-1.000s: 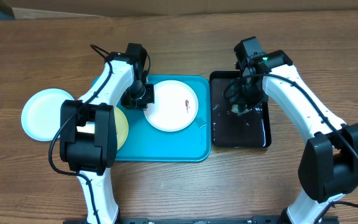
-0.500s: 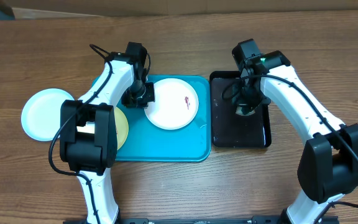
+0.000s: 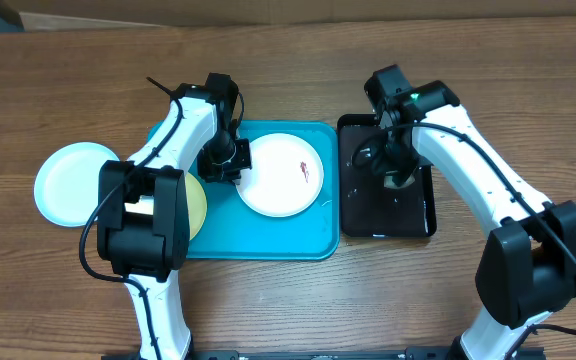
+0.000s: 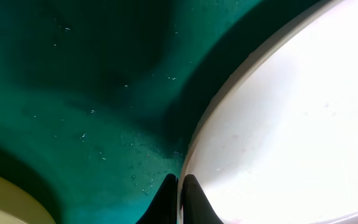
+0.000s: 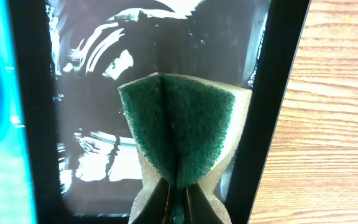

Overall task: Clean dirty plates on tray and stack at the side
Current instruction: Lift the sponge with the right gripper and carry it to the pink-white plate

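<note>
The glossy white plate (image 3: pixel 273 185), its rim pinched by the left gripper (image 4: pixel 179 182), bears a reddish smear beyond it; the right gripper (image 5: pixel 178 186) clamps a sponge (image 5: pixel 182 127) (green, folded).

No text, label, brand, number or sign is showing readably in any of the views.
</note>
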